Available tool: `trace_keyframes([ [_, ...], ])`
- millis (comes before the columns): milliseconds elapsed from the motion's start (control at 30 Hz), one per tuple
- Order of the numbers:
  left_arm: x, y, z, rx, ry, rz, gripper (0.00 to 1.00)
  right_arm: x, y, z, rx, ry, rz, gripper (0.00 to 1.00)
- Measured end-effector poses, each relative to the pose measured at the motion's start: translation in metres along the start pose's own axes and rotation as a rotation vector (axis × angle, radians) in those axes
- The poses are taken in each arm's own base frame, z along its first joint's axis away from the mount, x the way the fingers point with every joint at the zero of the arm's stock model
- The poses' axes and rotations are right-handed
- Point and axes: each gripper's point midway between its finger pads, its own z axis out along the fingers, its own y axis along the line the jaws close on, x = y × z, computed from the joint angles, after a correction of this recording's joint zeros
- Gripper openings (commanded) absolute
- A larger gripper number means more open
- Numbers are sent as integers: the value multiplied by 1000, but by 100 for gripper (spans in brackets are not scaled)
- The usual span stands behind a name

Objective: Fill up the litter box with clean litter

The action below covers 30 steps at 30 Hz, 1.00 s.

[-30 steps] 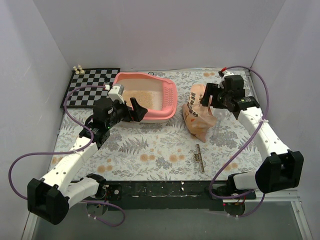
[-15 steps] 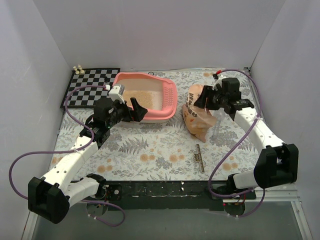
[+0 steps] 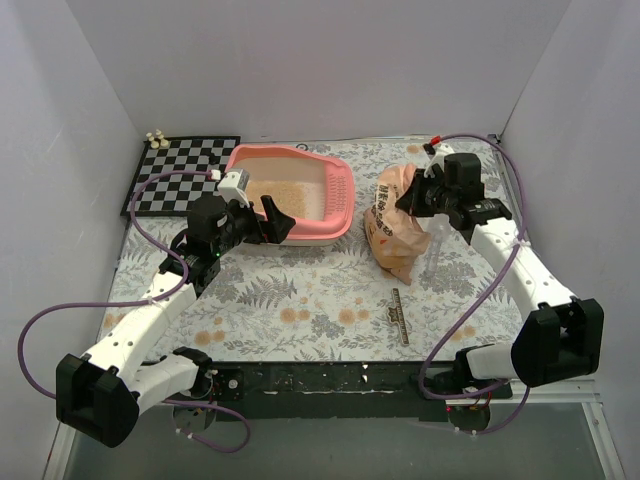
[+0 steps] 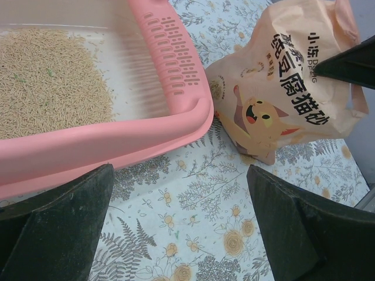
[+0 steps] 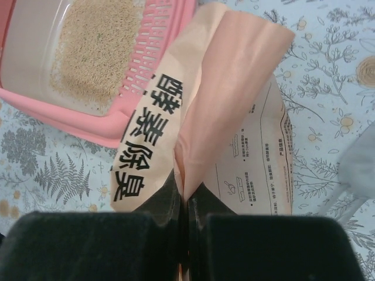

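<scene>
litter box [image 4: 117, 140]: cut off left | bag [image 5: 234, 117]: bottom behind right pincer [image 5: 186, 206] | checkerboard pieces [image 3: 157, 139]: too small

The litter box [image 4: 117, 143] is smooth pink plastic with a soft sheen, and the clean litter [image 4: 53, 82] inside it is matt and grainy. Beside the litter box, the crinkled bag [image 4: 281, 99] looks faintly glossy on the matt printed surface [image 4: 193, 216].

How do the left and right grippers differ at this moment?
The left gripper is open and empty; the right gripper is shut on the folded top of the bag. The left faces the near rim of the litter box; the right sits over the bag. Both have black fingers.
</scene>
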Motion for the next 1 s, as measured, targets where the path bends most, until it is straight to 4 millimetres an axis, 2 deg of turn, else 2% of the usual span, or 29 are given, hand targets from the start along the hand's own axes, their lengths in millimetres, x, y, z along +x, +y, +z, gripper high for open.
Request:
trace_keyframes([
  [233,0,0,0,-1,0,0,98,-32,31,-19,-51,-69,-121,1],
  [333,0,0,0,-1,0,0,98,-37,40,-25,-75,-68,-141,1],
  [767,-10,0,-9,-14,-49,8,98,-40,81,-42,-240,-33,-207,1],
  [1000,-20,3,-16,-43,-93,7,98,-20,123,-53,-368,36,-285,1],
])
